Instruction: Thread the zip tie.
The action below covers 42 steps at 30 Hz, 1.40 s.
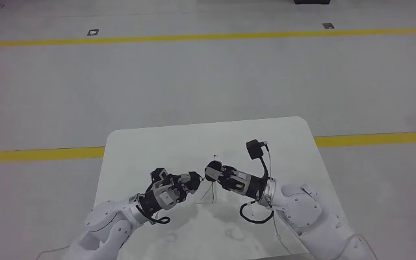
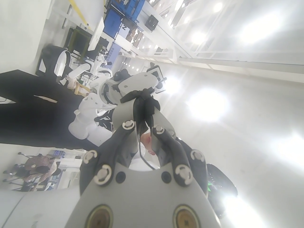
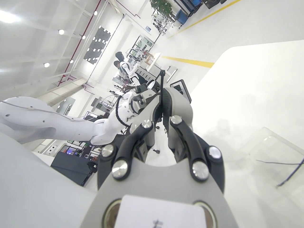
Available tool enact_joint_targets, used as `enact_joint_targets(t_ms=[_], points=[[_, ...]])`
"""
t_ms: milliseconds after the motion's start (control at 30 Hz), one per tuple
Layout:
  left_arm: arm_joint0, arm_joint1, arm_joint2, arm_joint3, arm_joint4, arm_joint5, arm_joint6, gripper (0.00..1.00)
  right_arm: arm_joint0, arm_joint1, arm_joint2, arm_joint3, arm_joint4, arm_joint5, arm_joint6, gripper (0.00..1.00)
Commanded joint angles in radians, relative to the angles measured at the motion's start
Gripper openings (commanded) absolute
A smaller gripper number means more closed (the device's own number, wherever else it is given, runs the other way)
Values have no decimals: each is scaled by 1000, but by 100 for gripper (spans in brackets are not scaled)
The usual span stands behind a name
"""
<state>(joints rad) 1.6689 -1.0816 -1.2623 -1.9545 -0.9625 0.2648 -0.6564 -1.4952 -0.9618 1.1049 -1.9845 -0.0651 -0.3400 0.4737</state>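
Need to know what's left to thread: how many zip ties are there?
1 for certain: the zip tie stands pinched in the right gripper above the table. Thin dark strands lying on the table might be more; too thin to tell.

White round-cornered table (image 1: 130, 149), clear tray (image 3: 280, 141) and thin black strand (image 3: 275, 162) on it

The left gripper (image 2: 143, 127) holds its two fingers (image 2: 128, 125) close together on the thin black zip tie (image 2: 142, 149), whose strap runs back between them toward the wrist. Just beyond the left gripper, something dark and blurred sits against the other arm (image 2: 135, 83), white, with a small camera (image 2: 155, 72) on it and blue racks (image 2: 125, 5) far behind.
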Motion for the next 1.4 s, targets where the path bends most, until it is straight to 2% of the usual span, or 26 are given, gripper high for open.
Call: enact_joint_targets(t_ms=[0, 667, 1133, 1167, 1200, 1233, 1300, 1333, 1367], points=[[1, 1, -1, -1, 0, -2, 3, 0, -4, -1, 1, 1, 0, 0, -11, 0], [5, 6, 7, -3, -15, -16, 13, 0, -32, -12, -1, -6, -15, 0, -68, 0], [9, 10, 6, -9, -16, -27, 18, 0, -35, -16, -6, -9, -23, 0, -44, 0], [10, 11, 6, -10, -14, -28, 18, 0, -36, -16, -4, -9, -23, 0, -43, 5], [10, 11, 6, -10, -14, -29, 18, 0, -37, -16, -2, -9, -22, 0, -43, 22], [10, 11, 6, -10, -12, -30, 19, 0, -39, -16, 1, -9, -22, 0, -42, 31], [11, 12, 6, -10, -8, -32, 18, 0, -42, -16, 6, -10, -23, 0, -43, 56], [12, 13, 6, -11, -7, -33, 18, 0, -44, -16, 9, -11, -23, 0, -42, 76], [12, 13, 6, -11, -6, -34, 18, 0, -46, -15, 12, -11, -24, 0, -42, 86]])
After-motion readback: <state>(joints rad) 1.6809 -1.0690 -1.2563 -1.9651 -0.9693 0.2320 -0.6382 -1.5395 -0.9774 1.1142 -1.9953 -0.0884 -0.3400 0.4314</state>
